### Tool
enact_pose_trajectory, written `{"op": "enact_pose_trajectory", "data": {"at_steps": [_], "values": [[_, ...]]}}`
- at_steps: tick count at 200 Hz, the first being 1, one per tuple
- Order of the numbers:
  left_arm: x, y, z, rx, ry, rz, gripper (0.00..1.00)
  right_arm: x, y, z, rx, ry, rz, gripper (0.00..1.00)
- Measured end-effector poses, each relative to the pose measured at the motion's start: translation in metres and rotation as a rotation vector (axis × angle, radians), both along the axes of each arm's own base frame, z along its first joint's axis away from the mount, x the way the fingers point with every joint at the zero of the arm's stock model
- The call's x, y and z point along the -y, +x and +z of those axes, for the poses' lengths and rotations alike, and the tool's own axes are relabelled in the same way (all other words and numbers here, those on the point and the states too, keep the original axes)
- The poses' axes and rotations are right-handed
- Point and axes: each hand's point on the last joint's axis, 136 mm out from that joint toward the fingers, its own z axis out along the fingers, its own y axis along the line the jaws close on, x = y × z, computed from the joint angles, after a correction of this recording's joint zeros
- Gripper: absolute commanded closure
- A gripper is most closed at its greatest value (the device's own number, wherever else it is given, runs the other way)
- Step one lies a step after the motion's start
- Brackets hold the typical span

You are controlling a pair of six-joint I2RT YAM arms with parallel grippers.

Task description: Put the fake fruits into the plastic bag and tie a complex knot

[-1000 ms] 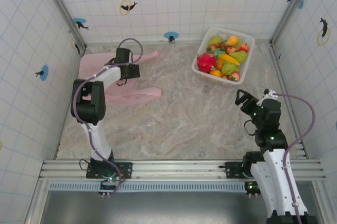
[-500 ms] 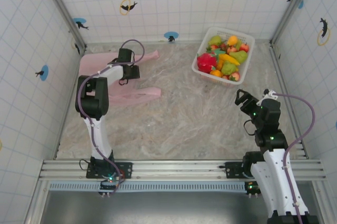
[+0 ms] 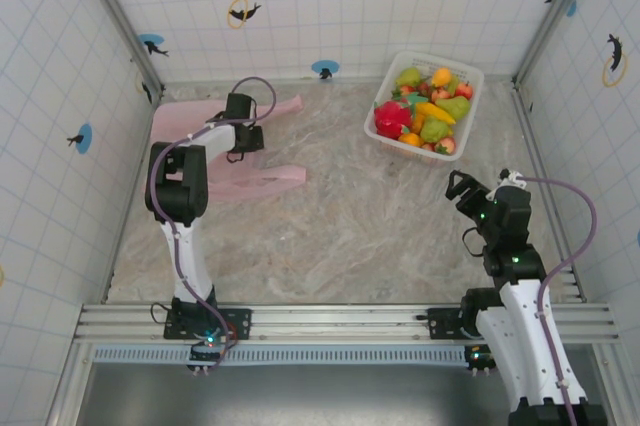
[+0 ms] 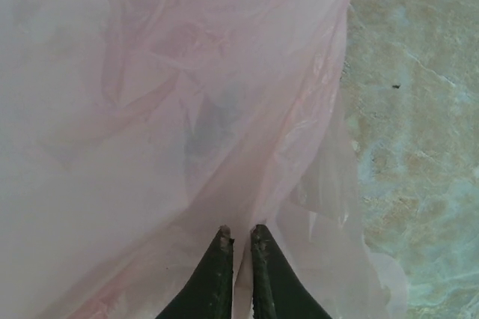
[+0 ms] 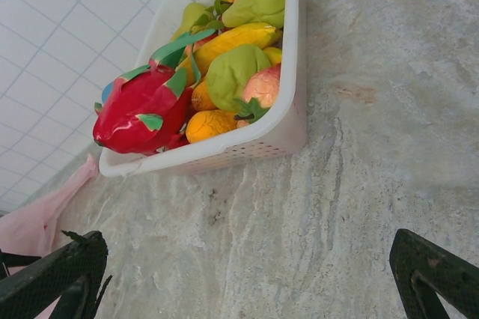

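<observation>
Bright, even, diffuse light fills the overhead view, leaving only faint soft shadows on the table (image 3: 350,226), and the tiled walls (image 3: 330,6) are lit evenly. Up close, the plastic bag (image 4: 150,94) looks hazy, washed out and low in contrast. The fake fruits (image 5: 232,72) are sharp, their glossy skins carrying small highlights, with a soft shadow along the foot of the basket (image 5: 296,109).

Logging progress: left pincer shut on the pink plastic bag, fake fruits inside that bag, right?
No: the fake fruits lie in the white basket, as the top external view shows. The left pincer is shut on the pink plastic bag.
</observation>
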Motion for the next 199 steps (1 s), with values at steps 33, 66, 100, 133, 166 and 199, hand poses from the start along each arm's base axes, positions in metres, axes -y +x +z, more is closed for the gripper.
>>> {"op": "enact_pose_trajectory", "data": {"at_steps": [33,66,100,133,166,199], "values": [[0.000,-0.014,0.011,0.003,-0.012,-0.011,1.00,-0.006,0.001,-0.002,-0.010,0.019,0.027,0.00],[0.010,-0.027,0.076,0.104,-0.090,-0.052,1.00,-0.035,0.005,0.002,-0.004,0.063,0.139,0.00],[0.027,-0.043,0.153,0.225,-0.200,-0.128,1.00,-0.088,0.009,0.020,0.064,0.109,0.307,0.00],[0.038,-0.069,0.182,0.223,-0.263,-0.179,1.00,-0.141,0.017,0.038,0.154,0.170,0.426,0.00],[0.046,-0.092,0.204,0.215,-0.327,-0.215,1.00,-0.189,0.030,0.030,0.141,0.178,0.511,0.00],[0.057,-0.109,0.221,0.205,-0.408,-0.237,1.00,-0.238,0.042,0.035,0.179,0.214,0.563,0.00]]}}
